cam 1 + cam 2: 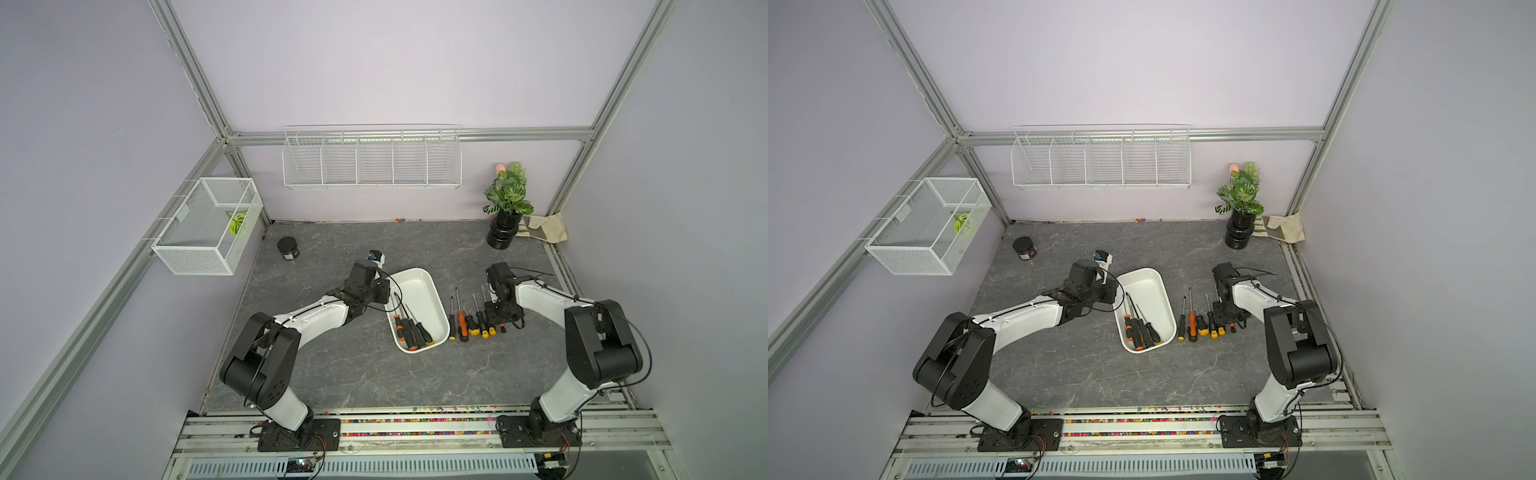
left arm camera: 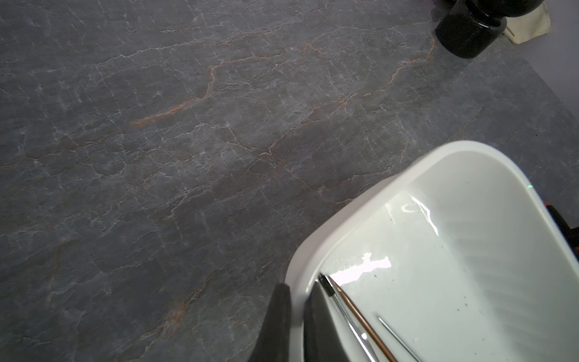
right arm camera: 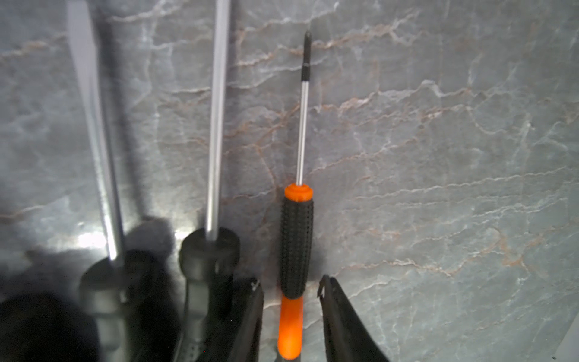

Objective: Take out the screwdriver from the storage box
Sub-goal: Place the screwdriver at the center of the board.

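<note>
Near end of storage box: several screwdrivers inside, handles bunched at near end, shafts along box's long axis, tips aimed far & a bit left. Just right of box, on desk: row of screwdrivers, parallel, handles near, tips far. At row's right end, small orange/blk screwdriver flat on desk, same heading. Right tool straddling its handle, fingers parted, gap each side, nothing gripped. Left tool pinched tight on box's left wall, one finger in, one out, next to shaft tips. Far back: blk jar at left, potted plant at right.
</note>
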`<state>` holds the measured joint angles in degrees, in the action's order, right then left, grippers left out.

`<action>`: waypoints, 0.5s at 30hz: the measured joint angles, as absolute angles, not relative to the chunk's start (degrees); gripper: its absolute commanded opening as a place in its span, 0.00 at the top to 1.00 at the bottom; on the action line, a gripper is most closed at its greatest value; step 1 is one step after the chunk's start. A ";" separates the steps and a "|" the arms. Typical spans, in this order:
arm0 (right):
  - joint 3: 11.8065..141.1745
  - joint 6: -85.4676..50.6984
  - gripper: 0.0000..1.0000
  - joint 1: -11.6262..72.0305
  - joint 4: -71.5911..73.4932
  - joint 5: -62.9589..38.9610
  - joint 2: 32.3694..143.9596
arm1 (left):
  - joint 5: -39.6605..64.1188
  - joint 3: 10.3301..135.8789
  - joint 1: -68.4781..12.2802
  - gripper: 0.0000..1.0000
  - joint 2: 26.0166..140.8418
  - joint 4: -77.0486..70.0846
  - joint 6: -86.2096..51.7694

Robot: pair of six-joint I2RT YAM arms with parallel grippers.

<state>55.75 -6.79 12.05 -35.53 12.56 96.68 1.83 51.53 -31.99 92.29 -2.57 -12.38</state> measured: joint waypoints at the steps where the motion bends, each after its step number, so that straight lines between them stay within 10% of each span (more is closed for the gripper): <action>1: 55.75 -6.79 0.64 12.05 -35.51 12.56 96.68 | 1.83 51.53 -31.99 1.00 92.29 -2.57 -12.38; 15: 56.25 -6.85 0.66 12.49 -37.23 10.81 87.11 | 1.80 51.53 -31.99 1.00 92.29 -2.48 -12.38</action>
